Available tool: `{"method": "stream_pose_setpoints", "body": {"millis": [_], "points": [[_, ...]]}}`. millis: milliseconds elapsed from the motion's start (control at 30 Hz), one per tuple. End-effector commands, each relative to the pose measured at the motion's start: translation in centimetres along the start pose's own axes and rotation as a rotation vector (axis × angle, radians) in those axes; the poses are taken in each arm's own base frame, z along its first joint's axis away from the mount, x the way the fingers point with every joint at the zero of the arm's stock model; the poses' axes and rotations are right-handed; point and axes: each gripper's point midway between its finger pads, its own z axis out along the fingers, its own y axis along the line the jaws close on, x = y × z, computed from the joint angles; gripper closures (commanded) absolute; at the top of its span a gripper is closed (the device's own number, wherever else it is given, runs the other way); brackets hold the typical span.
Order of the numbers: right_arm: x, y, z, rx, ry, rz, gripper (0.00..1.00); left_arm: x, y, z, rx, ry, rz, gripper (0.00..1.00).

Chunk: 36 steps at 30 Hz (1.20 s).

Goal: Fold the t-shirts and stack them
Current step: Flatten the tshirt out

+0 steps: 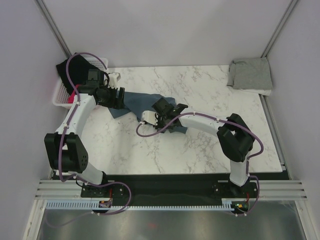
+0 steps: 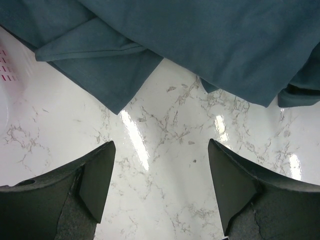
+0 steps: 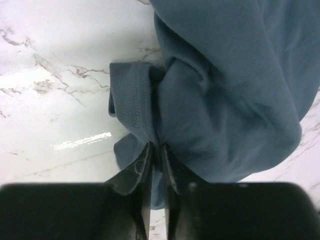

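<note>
The slate-blue t-shirt (image 1: pixel 141 103) lies crumpled on the marble table, left of centre. My right gripper (image 1: pixel 166 111) is shut on a bunched fold of it; in the right wrist view the cloth (image 3: pixel 225 100) is pinched between the fingers beside a ribbed hem. My left gripper (image 1: pixel 120 96) is open and empty, hovering over bare marble at the shirt's left edge; the shirt (image 2: pixel 200 45) fills the top of the left wrist view, beyond the fingertips. The grey t-shirt (image 1: pixel 250 75) lies folded at the table's far right corner.
A white basket (image 1: pixel 61 95) holding dark cloth stands at the table's far left edge, close behind the left arm. The marble table (image 1: pixel 200 150) has grey walls on three sides.
</note>
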Motion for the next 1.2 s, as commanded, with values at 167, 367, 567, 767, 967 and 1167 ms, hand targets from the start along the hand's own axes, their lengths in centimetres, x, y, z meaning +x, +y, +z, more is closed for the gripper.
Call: {"method": "stream_pose_setpoints", "body": {"millis": [167, 367, 567, 767, 967, 1167], "points": [[-1.6, -5.4, -4.5, 0.222, -0.032, -0.007, 1.00, -1.9, 0.8, -0.7, -0.037, -0.063, -0.004, 0.18], [2.4, -15.0, -14.6, 0.476, -0.121, 0.248, 1.00, -2.0, 0.9, 0.1, -0.031, -0.048, -0.018, 0.18], [22.0, -20.4, -17.5, 0.610, 0.038, 0.771, 0.84, -2.9, 0.3, 1.0, 0.017, -0.050, -0.038, 0.18], [19.2, -16.1, -14.7, 0.412, -0.009, 0.821, 0.19, -3.0, -0.2, 2.1, 0.067, -0.027, -0.060, 0.18], [15.5, -12.5, -12.9, 0.289, -0.043, 0.665, 0.18, -2.2, -1.3, 3.4, 0.130, 0.009, -0.060, 0.18], [14.2, -12.6, -11.0, 0.226, -0.067, 0.680, 0.19, -1.2, -4.1, 7.9, 0.255, 0.110, -0.034, 0.21]]}}
